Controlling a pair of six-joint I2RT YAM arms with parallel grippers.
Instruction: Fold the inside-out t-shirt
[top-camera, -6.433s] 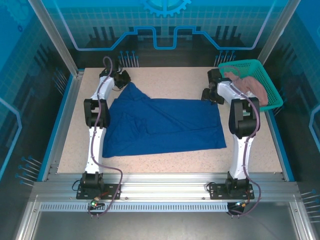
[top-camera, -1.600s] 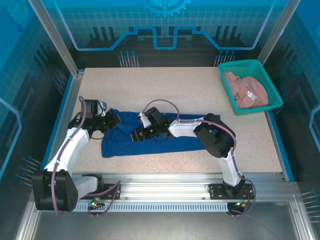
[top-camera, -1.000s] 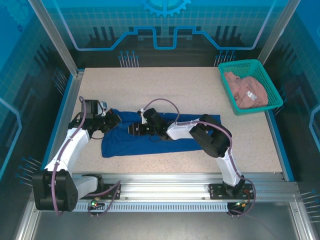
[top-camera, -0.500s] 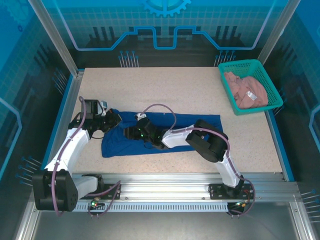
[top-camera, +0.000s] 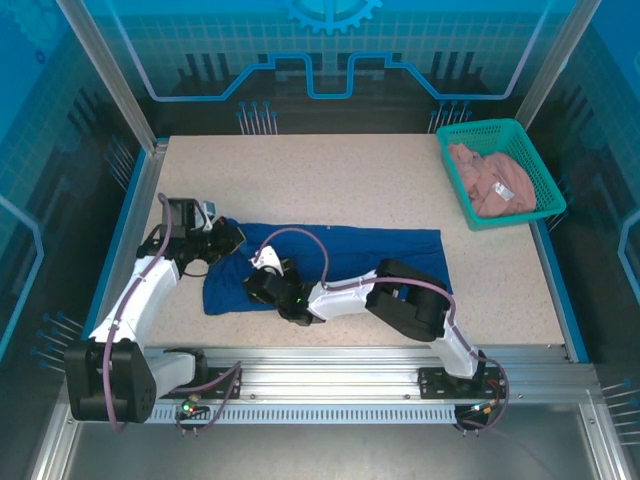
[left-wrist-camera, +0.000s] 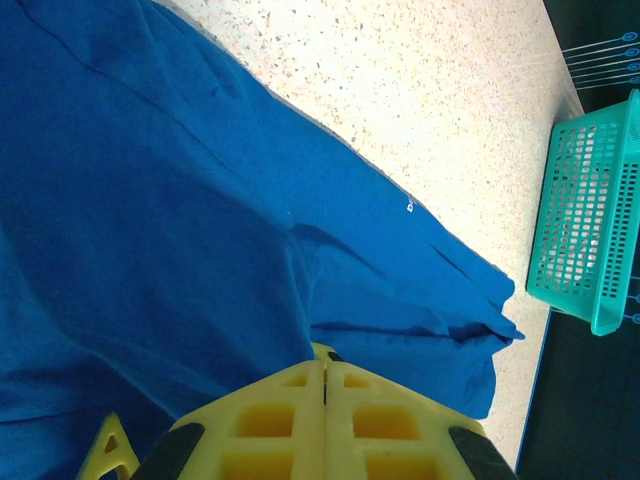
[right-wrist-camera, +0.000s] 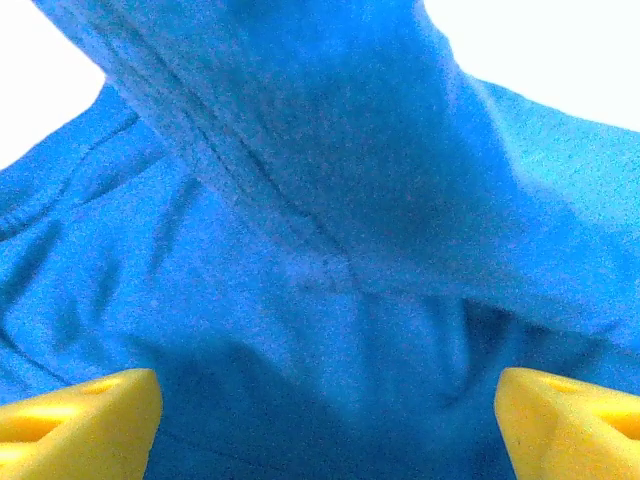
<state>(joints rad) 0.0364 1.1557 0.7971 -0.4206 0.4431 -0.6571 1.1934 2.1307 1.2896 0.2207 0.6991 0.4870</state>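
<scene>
Lying as a long narrow band along the table's (top-camera: 330, 175) near half, the inside-out t-shirt (top-camera: 385, 250) looks folded lengthwise already — crosswise folds remain. The left gripper (top-camera: 230, 240) pinches its left end; the right gripper (top-camera: 260, 285) hovers over the cloth, fingers spread wide.

So the t-shirt (top-camera: 395, 246) went from spread wide to a narrow strip across the bench (top-camera: 330, 170) (its far edge ended up much nearer). Both arms came in from the far side. The right tool (top-camera: 262, 288) slid leftward along the strip, jaws spreading wide apart as it went.
</scene>
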